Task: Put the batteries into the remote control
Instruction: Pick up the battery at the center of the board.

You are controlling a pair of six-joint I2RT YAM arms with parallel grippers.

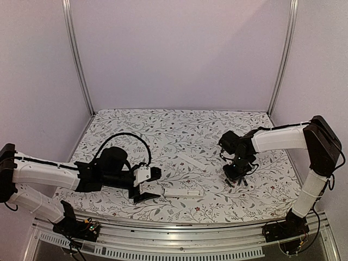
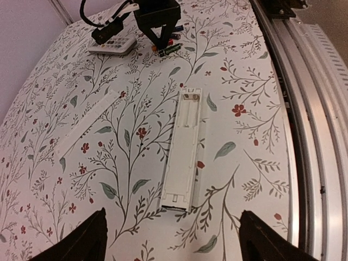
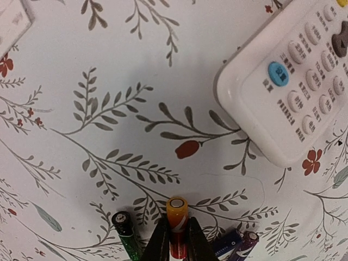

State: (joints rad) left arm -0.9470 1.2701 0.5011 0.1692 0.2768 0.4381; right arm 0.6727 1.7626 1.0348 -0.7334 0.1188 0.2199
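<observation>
The long white remote control (image 2: 182, 152) lies back-up on the flowered cloth, its battery bay uncovered and nothing in it; in the top view the remote control (image 1: 183, 192) sits at front centre. My left gripper (image 2: 174, 242) hovers open just short of its near end, one finger on either side; from above the left gripper (image 1: 152, 185) is left of it. My right gripper (image 3: 176, 224) is shut on a red-and-orange battery (image 3: 176, 209), held close to the cloth. A green-black battery (image 3: 124, 231) lies to its left and blue and purple batteries (image 3: 235, 243) to its right.
A second white remote with buttons (image 3: 293, 92) lies face-up beside the right gripper (image 1: 236, 178). A narrow white cover strip (image 2: 89, 122) rests on the cloth behind the open remote, also in the top view as the cover strip (image 1: 191, 161). A metal rail (image 2: 310, 136) runs along the table's near edge.
</observation>
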